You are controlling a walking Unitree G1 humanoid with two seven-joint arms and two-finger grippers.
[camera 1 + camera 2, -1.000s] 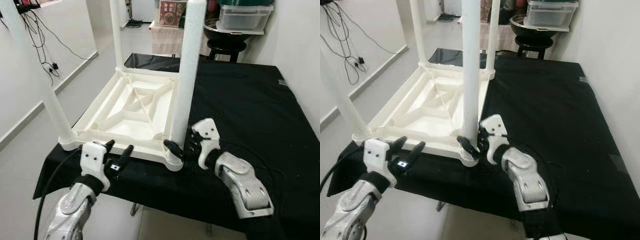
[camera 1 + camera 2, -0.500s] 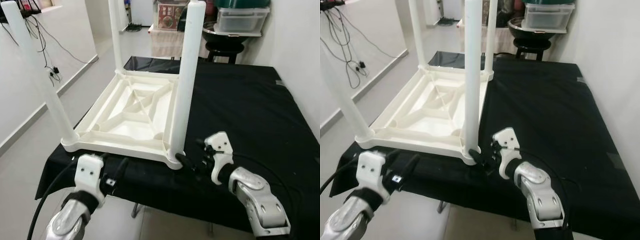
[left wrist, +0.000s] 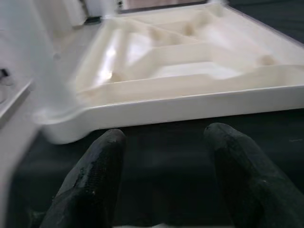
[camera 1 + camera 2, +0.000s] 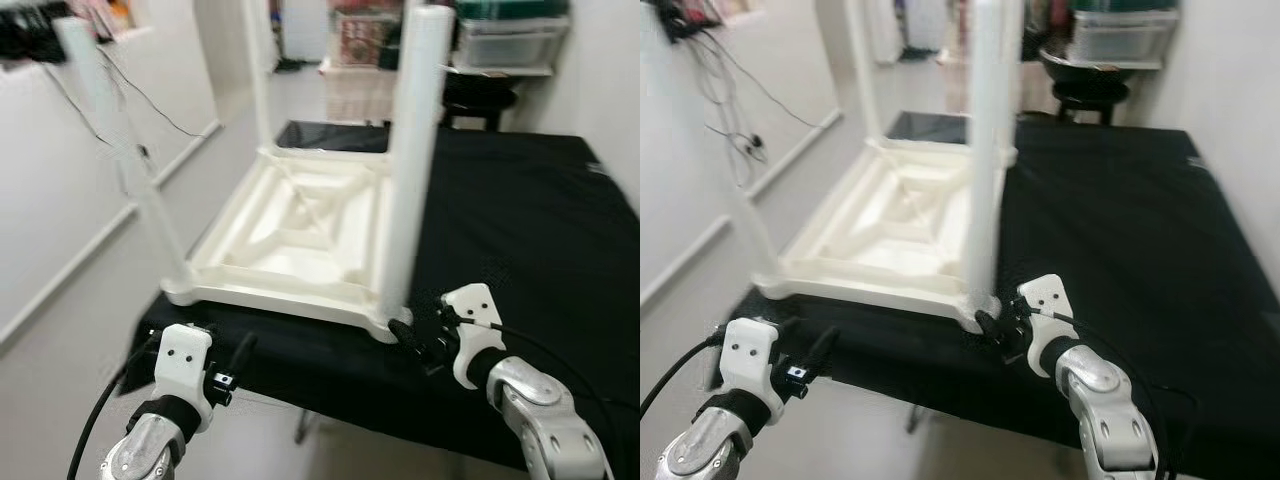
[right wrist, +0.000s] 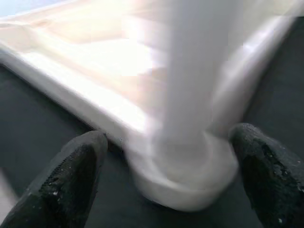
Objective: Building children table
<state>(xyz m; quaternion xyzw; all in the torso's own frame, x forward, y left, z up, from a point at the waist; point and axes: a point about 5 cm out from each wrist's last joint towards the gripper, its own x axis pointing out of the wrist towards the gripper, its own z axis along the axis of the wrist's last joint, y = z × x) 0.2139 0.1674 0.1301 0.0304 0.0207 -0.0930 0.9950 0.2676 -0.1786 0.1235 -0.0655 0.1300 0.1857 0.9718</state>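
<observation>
A white plastic children's table (image 4: pixel 300 240) lies upside down on a black-covered worktop (image 4: pixel 530 210), its legs pointing up. The near right leg (image 4: pixel 410 160) rises from the corner closest to me. My right gripper (image 4: pixel 415 338) is open just in front of that corner, and the right wrist view shows its fingers (image 5: pixel 80 161) spread to either side of the leg's base (image 5: pixel 190 175). My left gripper (image 4: pixel 230 368) is open with nothing in it, low at the worktop's near edge and a little short of the white rim (image 3: pixel 190 107).
The black cloth stretches bare to the right of the white table. A stool with a dark bowl and clear plastic bins (image 4: pixel 505 45) stands behind the worktop. A white wall with dangling cables (image 4: pixel 735 90) runs along the left, with open floor below.
The camera has shifted and blurred. Both grippers have drawn back and down from the table's near rim; the right one is still close to the leg's base.
</observation>
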